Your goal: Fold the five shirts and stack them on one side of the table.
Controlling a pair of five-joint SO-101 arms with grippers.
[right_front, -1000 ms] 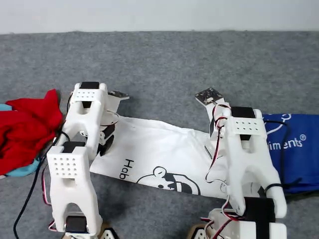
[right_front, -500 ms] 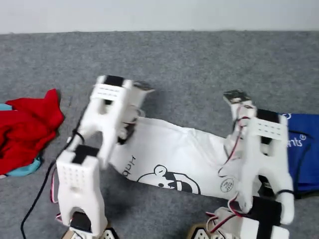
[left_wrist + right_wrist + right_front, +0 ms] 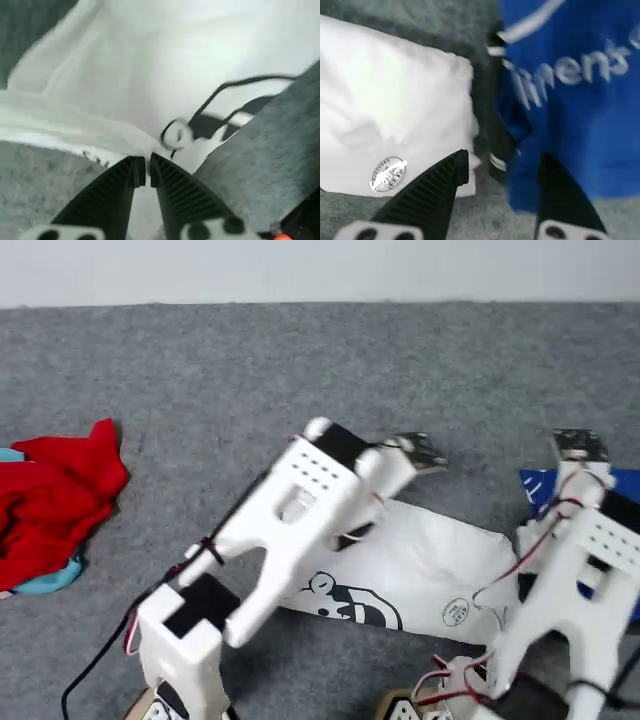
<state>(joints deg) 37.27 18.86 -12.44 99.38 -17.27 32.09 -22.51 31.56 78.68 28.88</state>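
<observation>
A white shirt [image 3: 430,570] with a black cartoon print lies at the table's front centre, its left part drawn over to the right. My left gripper [image 3: 146,167] is shut on a folded edge of the white shirt [image 3: 150,75], and its arm [image 3: 300,500] slants across the cloth. A blue shirt [image 3: 545,485] with white print lies at the right edge, partly under my right arm [image 3: 590,560]. My right gripper [image 3: 502,165] is open, low over the dark gap where the white shirt [image 3: 395,100] meets the blue shirt [image 3: 580,100].
A crumpled red shirt [image 3: 50,495] lies at the left edge on top of a teal one [image 3: 45,582]. Grey carpet [image 3: 300,360] covers the table, bare across the back. A black cable [image 3: 100,665] trails from the left arm's base.
My left arm has swung far to the right, dragging the white shirt's left edge with it. My right arm has shifted right, toward the blue shirt.
</observation>
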